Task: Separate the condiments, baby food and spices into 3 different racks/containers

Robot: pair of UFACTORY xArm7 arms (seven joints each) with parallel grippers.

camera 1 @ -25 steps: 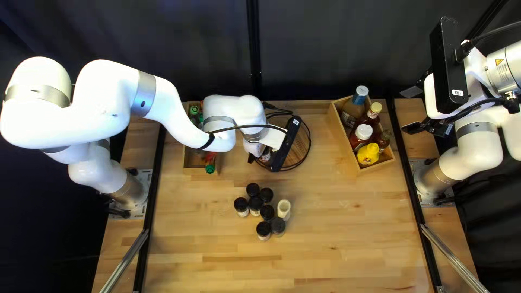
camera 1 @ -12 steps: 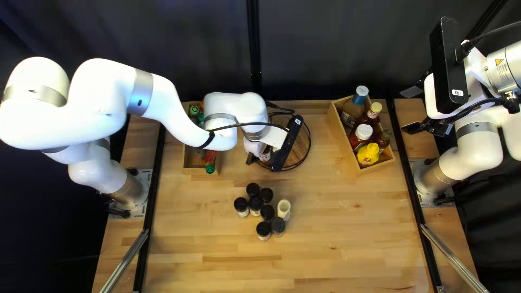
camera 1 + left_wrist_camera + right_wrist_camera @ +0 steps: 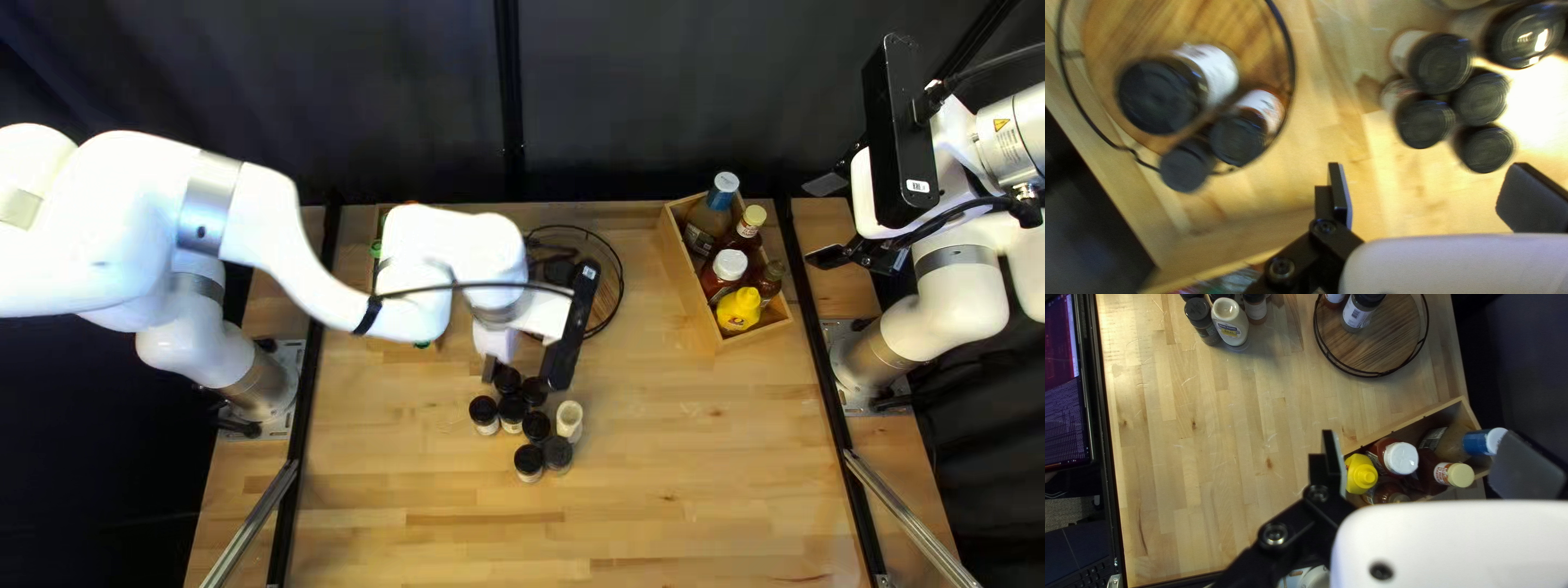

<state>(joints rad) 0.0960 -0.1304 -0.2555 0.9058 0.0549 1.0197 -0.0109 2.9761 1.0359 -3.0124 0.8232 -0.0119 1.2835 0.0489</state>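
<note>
If the left gripper (image 3: 1429, 188) comes down off-line, a finger could topple a neighbour, because the spice jars (image 3: 1440, 62) crowd together on the worktop (image 3: 675, 490), beside a pale squeeze bottle (image 3: 1230, 335). They look short and cylindrical, with broad black lids; others sit at the round wire-rimmed rack (image 3: 1293, 65). Both its fingers and the right gripper's (image 3: 1421, 457) are spread, pinching nothing.

Dark cloth curtain (image 3: 653, 98) hung behind the pale wooden table (image 3: 664, 490). Straight silver metal bar (image 3: 253, 525) slanted at the table's left side, matching bar (image 3: 909, 518) at its right. Right wrist view: lit black-framed monitor (image 3: 1064, 386), black keyboard (image 3: 1091, 576) near it.
</note>
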